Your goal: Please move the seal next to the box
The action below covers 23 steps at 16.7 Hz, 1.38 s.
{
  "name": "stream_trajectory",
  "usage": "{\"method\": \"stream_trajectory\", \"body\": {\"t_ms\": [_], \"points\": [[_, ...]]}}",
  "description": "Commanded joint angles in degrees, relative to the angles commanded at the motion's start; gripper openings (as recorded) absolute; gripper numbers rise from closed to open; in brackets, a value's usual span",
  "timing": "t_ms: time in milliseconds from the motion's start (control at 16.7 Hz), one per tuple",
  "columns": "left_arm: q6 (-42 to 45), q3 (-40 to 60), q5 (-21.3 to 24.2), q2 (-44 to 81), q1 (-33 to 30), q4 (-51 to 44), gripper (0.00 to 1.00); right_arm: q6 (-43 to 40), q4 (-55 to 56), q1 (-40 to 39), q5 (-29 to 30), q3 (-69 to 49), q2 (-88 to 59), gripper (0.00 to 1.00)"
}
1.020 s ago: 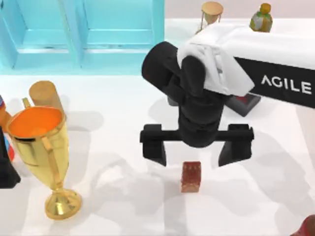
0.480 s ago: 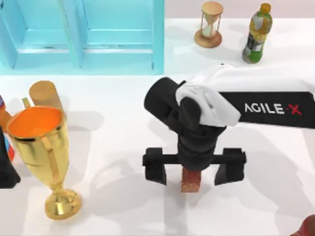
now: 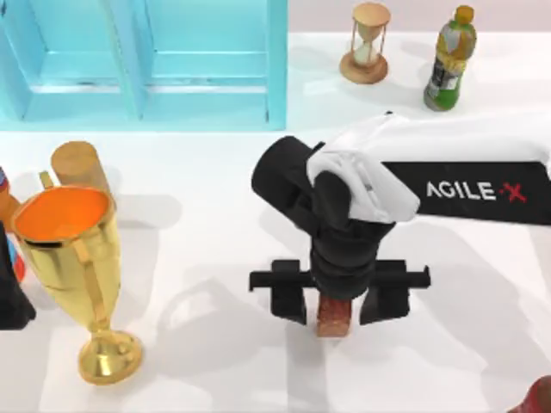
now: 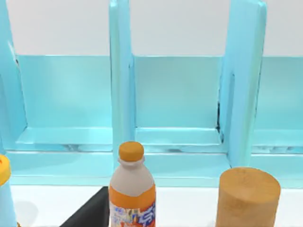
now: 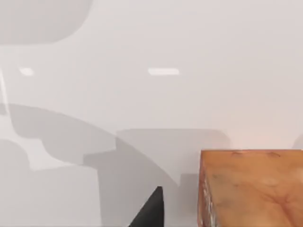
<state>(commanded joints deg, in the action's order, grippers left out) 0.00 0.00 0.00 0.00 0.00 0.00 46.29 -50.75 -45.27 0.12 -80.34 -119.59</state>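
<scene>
The seal (image 3: 334,318) is a small reddish-brown block standing on the white table near the front middle. My right gripper (image 3: 337,303) hangs straight over it, open, with one black finger on each side and a narrow gap left to each. The right wrist view has the seal's marbled top (image 5: 251,189) close up, with one dark fingertip (image 5: 149,210) beside it. The box is hidden. A black part of my left arm (image 3: 12,297) sits at the table's left edge.
A gold trophy (image 3: 73,258) stands at the front left, with a wooden cylinder (image 3: 77,165) behind it. The light-blue cabinet (image 3: 146,60) fills the back left. An hourglass (image 3: 368,43) and a green bottle (image 3: 448,60) stand at the back right. An orange-capped bottle (image 4: 132,189) is at the far left.
My right arm swung in and lowered over the seal. Since half a second ago its fingers have drawn closer together around the block. The seal has not moved.
</scene>
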Motion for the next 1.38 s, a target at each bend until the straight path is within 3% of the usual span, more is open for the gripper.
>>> {"method": "stream_trajectory", "body": {"t_ms": [360,960,1380], "points": [[0.0,0.0,0.0,0.0,0.0,0.0,1.0,0.0,0.0,0.0,0.0,0.0,0.0,0.02],[0.0,0.0,0.0,0.0,0.0,0.0,1.0,0.01,-0.18,0.12,0.05,-0.14,0.17,0.0],[0.0,0.0,0.0,0.0,0.0,0.0,1.0,-0.08,-9.45,0.18,0.01,-5.89,3.62,0.0]]}}
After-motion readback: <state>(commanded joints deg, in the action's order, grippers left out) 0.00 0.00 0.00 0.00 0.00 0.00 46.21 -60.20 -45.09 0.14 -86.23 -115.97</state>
